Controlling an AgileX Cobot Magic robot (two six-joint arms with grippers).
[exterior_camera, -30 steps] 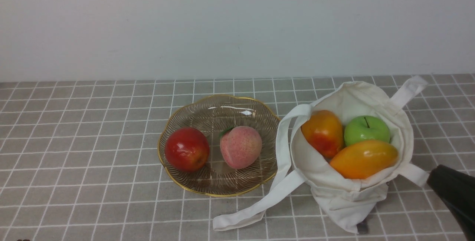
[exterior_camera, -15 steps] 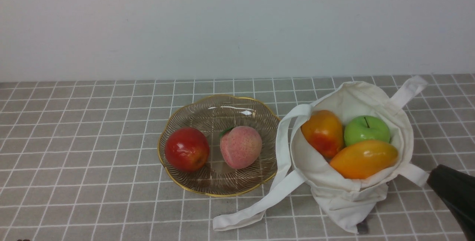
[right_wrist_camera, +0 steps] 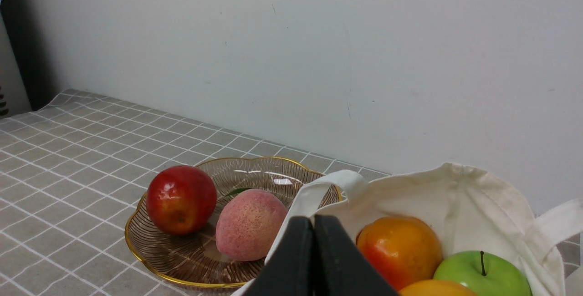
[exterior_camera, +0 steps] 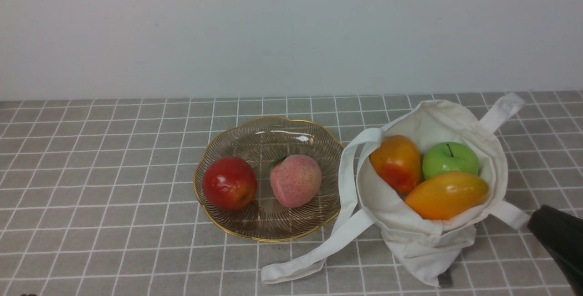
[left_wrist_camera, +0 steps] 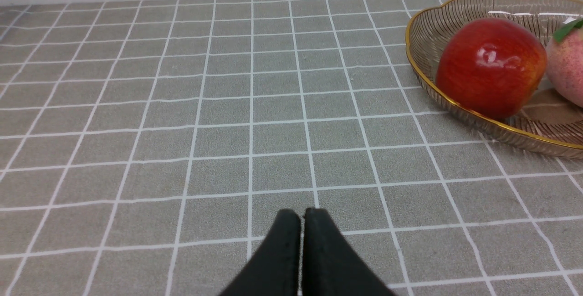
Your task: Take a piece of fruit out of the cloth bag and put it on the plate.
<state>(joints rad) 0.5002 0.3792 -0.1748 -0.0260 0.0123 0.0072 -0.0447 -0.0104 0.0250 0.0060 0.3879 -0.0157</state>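
Note:
The pale-pink speckled peach [exterior_camera: 295, 180] lies on the brownish glass plate [exterior_camera: 268, 234], right of a glossy red apple [exterior_camera: 229, 182]; both also show in the right wrist view: the peach [right_wrist_camera: 250, 224] and the plate [right_wrist_camera: 150, 259]. The off-white cloth bag [exterior_camera: 423, 246] stands open right of the plate. My right gripper [right_wrist_camera: 313, 219] is shut and empty, back from the bag at the front right, its black body [exterior_camera: 558, 241] near the frame's edge. My left gripper [left_wrist_camera: 302, 212] is shut and empty over bare cloth left of the plate [left_wrist_camera: 421, 75].
In the bag lie an orange-red mango [exterior_camera: 397, 162], a green apple [exterior_camera: 450, 159] and a yellow-orange mango [exterior_camera: 446, 195]. A long white strap [exterior_camera: 314, 252] trails in front of the plate. Grey checked cloth covers the table; a white wall stands behind.
The right arm's black body has drawn back slightly toward the right edge. Nothing else has moved.

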